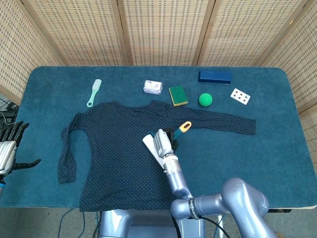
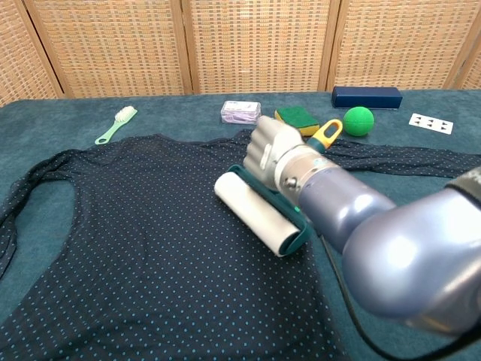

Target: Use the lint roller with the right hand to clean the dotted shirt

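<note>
The dark dotted shirt [image 1: 116, 148] [image 2: 135, 248] lies spread flat on the blue table, its right sleeve stretched out. My right hand [image 1: 162, 141] [image 2: 272, 156] grips the teal handle of the lint roller [image 1: 153, 149] [image 2: 259, 214]. The white roll lies on the shirt's middle, and the yellow loop at the handle's end [image 1: 184, 126] [image 2: 325, 134] sticks out past the hand. My left hand [image 1: 9, 146] hangs at the table's left edge with its fingers apart, holding nothing.
Along the back of the table lie a mint brush [image 1: 94, 92], a small clear box [image 1: 153, 87], a yellow-green sponge [image 1: 178, 95], a green ball [image 1: 205, 99], a dark blue box [image 1: 215, 76] and a playing card [image 1: 240, 96].
</note>
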Robot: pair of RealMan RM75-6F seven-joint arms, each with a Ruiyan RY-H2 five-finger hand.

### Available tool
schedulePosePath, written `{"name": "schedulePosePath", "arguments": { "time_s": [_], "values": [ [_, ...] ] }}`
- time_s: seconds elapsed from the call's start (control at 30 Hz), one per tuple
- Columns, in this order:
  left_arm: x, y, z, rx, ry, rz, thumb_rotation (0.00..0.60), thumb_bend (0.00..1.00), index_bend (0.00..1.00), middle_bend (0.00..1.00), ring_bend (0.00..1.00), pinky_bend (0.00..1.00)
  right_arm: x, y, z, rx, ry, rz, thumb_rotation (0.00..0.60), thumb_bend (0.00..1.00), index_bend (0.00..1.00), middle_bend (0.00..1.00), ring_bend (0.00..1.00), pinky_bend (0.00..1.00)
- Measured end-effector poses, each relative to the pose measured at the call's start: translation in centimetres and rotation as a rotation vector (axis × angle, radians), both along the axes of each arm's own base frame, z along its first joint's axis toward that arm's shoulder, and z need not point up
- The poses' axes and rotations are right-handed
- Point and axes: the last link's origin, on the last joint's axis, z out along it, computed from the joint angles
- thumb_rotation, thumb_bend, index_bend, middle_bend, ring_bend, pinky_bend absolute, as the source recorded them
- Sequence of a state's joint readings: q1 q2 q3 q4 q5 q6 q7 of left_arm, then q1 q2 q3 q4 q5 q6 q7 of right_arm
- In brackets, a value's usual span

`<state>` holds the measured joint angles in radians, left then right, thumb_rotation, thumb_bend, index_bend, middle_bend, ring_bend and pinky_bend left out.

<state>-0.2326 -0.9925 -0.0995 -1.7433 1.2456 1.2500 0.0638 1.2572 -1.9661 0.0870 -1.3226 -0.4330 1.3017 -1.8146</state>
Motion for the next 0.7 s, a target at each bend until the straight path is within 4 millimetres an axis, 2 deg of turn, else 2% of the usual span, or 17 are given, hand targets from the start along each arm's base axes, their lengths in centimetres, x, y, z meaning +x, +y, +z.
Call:
{"name": "schedulePosePath", "arguments": {
  "time_s": [0.3, 0.57, 0.7],
  "values": [
    [0.0, -0.1, 0.0, -0.001, -0.001, -0.002, 0.600, 0.00, 0.00, 0.00, 0.00, 0.00, 3.5, 4.1, -2.1, 0.090, -0.022, 0.107, 0.600, 0.87, 0.73, 1.00, 1.00, 1.00],
    [0.0, -0.1, 0.0, -0.003, 0.000, -0.001, 0.600, 0.00, 0.00, 0.00, 0.00, 0.00, 4.4, 5.8, -3.0, 0.125, -0.009, 0.134, 0.600, 0.87, 0.73, 1.00, 1.00, 1.00],
    [0.0, 0.0, -0.1, -0.004, 0.002, 0.000, 0.600, 0.00, 0.00, 0.00, 0.00, 0.00, 4.2, 6.0, -3.0, 0.127, -0.005, 0.137, 0.600, 0.87, 0.73, 1.00, 1.00, 1.00]
  ]
}}
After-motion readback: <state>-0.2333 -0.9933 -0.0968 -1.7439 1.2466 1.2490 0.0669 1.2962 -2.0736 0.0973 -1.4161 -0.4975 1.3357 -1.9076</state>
